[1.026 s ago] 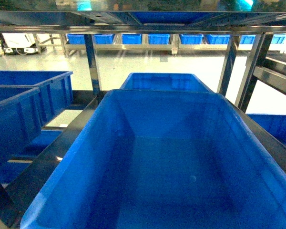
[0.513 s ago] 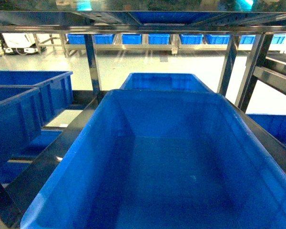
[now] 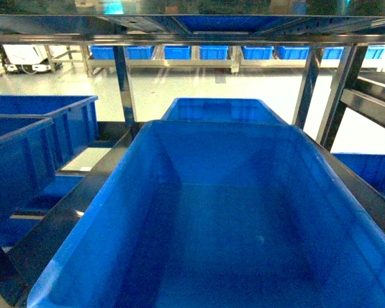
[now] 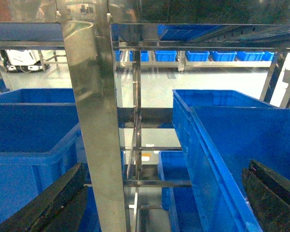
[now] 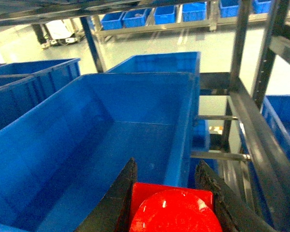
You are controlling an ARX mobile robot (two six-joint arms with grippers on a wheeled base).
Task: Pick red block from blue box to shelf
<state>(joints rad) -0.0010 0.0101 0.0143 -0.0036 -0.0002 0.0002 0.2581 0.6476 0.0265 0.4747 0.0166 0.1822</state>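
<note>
the light was cool and strong, coming from the open hall behind the shelf (image 3: 124, 83), where the pale floor (image 3: 212, 86) was almost washed out. the steel uprights carried bright streaks of glare — most on the wide post (image 4: 94, 125) in the left wrist view. the inside of the dark blue crate (image 3: 231, 212) was dimmer, with soft shadow along its left wall. all views were a bit soft and grainy. the red block (image 5: 171, 210) was very near the lens and blurred — small white highlights sat on its stud.
</note>
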